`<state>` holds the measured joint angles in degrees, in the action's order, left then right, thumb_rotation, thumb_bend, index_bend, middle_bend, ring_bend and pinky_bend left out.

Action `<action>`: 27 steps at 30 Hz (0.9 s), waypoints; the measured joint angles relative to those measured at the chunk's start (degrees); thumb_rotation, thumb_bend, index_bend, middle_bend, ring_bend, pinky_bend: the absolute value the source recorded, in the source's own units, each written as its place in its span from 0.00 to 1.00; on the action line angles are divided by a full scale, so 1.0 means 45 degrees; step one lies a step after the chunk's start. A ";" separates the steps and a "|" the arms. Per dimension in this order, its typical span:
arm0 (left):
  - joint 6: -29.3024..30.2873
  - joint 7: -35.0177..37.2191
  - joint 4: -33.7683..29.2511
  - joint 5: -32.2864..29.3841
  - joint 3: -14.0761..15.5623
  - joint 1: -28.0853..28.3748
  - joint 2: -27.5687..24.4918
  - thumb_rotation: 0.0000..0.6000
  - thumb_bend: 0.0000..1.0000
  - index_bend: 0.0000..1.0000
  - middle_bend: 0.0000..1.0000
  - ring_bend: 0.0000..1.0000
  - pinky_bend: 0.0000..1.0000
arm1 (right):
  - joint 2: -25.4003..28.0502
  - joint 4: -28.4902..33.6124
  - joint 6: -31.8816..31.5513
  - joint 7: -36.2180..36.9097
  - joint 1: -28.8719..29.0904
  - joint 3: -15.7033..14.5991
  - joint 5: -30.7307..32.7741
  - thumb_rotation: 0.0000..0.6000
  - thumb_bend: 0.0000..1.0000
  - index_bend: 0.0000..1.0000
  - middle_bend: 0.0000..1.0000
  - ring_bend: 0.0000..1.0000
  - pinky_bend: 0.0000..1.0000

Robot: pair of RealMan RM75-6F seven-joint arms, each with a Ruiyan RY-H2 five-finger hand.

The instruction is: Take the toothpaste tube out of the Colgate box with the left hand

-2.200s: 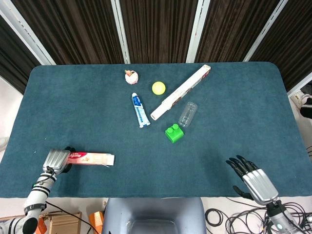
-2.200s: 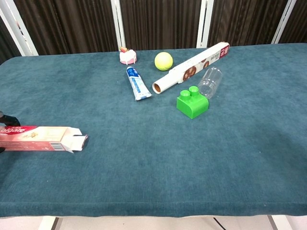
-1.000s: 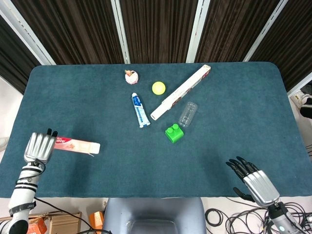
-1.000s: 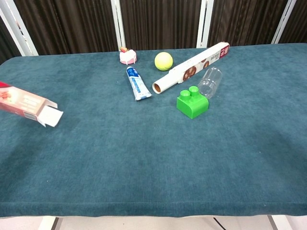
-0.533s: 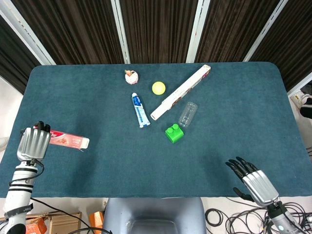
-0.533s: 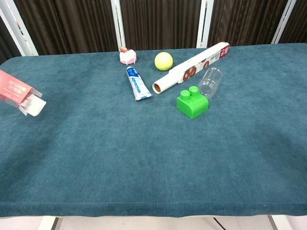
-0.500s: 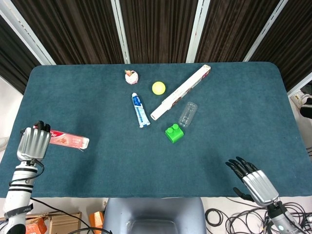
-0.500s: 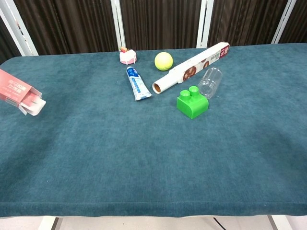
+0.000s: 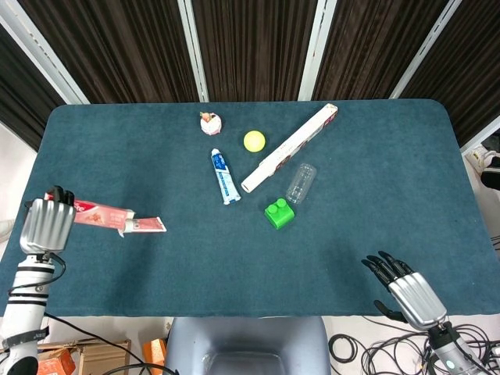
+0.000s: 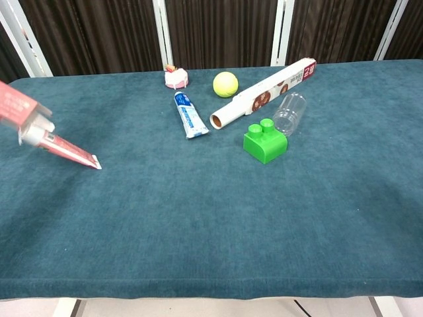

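My left hand (image 9: 47, 225) grips the closed end of the red Colgate box (image 9: 92, 216) (image 10: 18, 107) at the table's left edge, lifted and tilted with its open end down. A red toothpaste tube (image 9: 144, 226) (image 10: 66, 151) sticks partway out of that open end, its flat tail toward the table middle. The chest view does not show the left hand. My right hand (image 9: 406, 290) hovers open near the front right corner, fingers spread, holding nothing.
On the blue table (image 9: 156, 266) toward the back lie a blue-and-white tube (image 9: 224, 176), a yellow ball (image 9: 254, 141), a long foil-roll box (image 9: 289, 148), a clear bottle (image 9: 301, 183), a green brick (image 9: 279, 213) and a small pink object (image 9: 210, 122).
The left hand lifted the box from the front edge, carried it left and back, and tipped it. The red tube has slid partway out of the open end.
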<state>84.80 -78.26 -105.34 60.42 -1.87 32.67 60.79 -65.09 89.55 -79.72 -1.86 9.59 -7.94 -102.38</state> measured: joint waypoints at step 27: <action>-0.4389 0.9831 0.2158 0.0641 0.0999 -0.1616 0.1922 1.00 0.37 0.51 0.56 0.92 0.95 | 0.0119 0.0211 0.0635 -0.0370 0.0139 -0.0082 0.0144 1.00 0.24 0.15 0.13 0.06 0.27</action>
<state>65.05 -34.02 -95.63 63.31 2.62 25.40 69.44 -64.55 90.50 -76.87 -3.53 10.21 -8.31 -101.73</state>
